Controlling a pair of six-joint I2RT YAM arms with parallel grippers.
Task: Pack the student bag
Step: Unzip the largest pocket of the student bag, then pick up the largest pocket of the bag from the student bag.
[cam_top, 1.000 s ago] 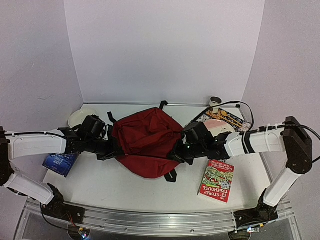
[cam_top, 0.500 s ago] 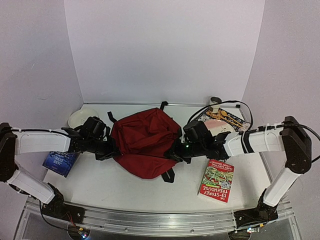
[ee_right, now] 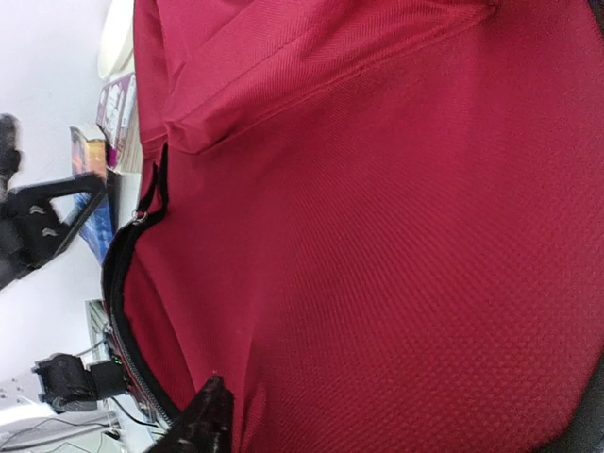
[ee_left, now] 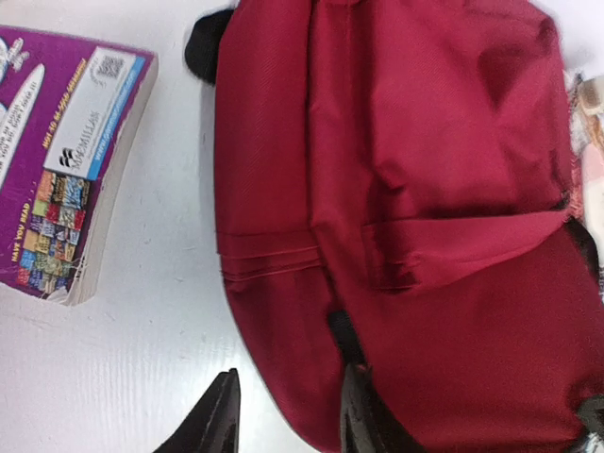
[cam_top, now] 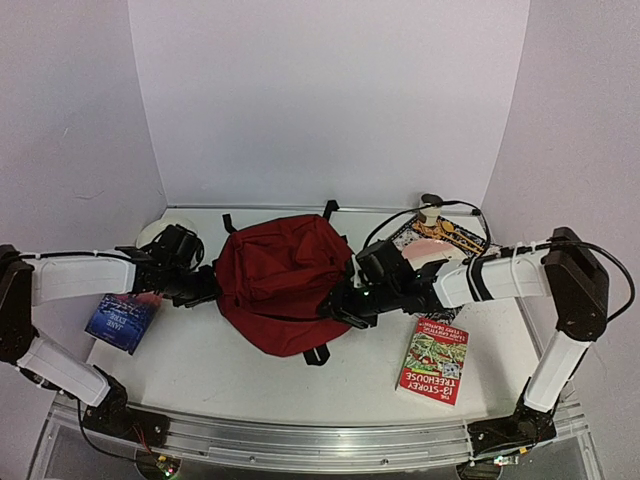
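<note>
1. One dark red backpack [cam_top: 280, 285], easily the biggest thing here.
2. Four books, as far as I can count: a blue book [cam_top: 120, 322] at the left, a purple book [ee_left: 66, 160] close by the bag that only the left wrist view shows well, a Treehouse book [cam_top: 433, 360] at the front right, and a patterned book [cam_top: 455, 238] at the back right.
3. One white plate [cam_top: 165, 232] at the back left, half hidden.
4. One pale round thing [cam_top: 428, 250] just right of the bag; I cannot tell whether it is a second plate.
5. Two robot arms: the left arm [cam_top: 75, 280] and the right arm [cam_top: 500, 280].
</note>
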